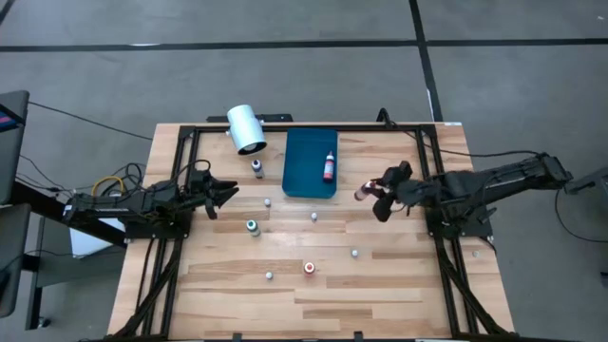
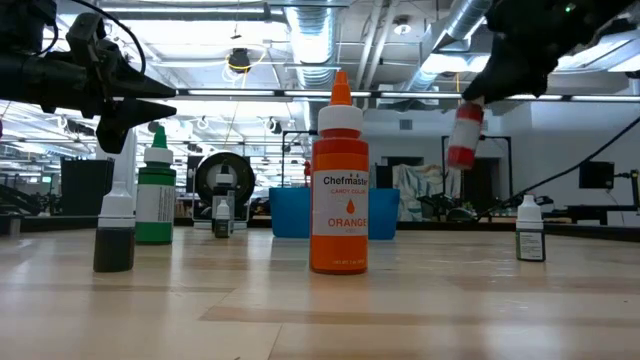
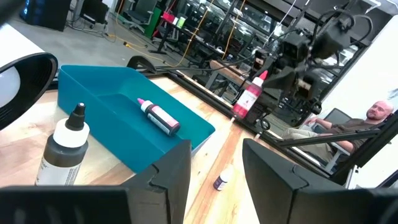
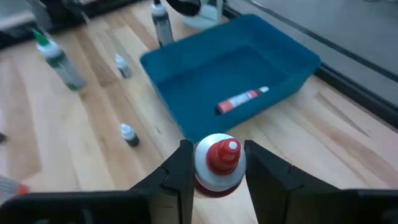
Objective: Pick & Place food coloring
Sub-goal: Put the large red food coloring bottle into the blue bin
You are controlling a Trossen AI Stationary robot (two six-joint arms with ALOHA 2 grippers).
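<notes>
My right gripper (image 4: 217, 177) is shut on a red food coloring bottle (image 1: 361, 193), which hangs above the table just right of the blue tray (image 1: 296, 171). A pink bottle (image 1: 329, 167) lies on its side in the tray. On the table stand a dark bottle (image 1: 256, 168), a green one (image 1: 252, 227), an orange one (image 2: 339, 190) and several small whitish ones (image 1: 314, 217). My left gripper (image 1: 226, 195) is open and waits near the table's left side, holding nothing. My right gripper pinches the red bottle between its two fingers, one on each side of its upper body (image 4: 217, 180), just below the red cap (image 4: 222, 154). The fingers come from above, slanting in from the table's right. The bottle (image 2: 463, 135) is lifted clear and strongly tilted.
A large white cylinder (image 1: 246, 128) lies by the tray's far left corner. Black frame rails (image 1: 180, 161) run along the table's sides. In the left wrist view a person (image 3: 373, 115) sits beyond the table. Bare wood (image 1: 399, 285) lies at the near right.
</notes>
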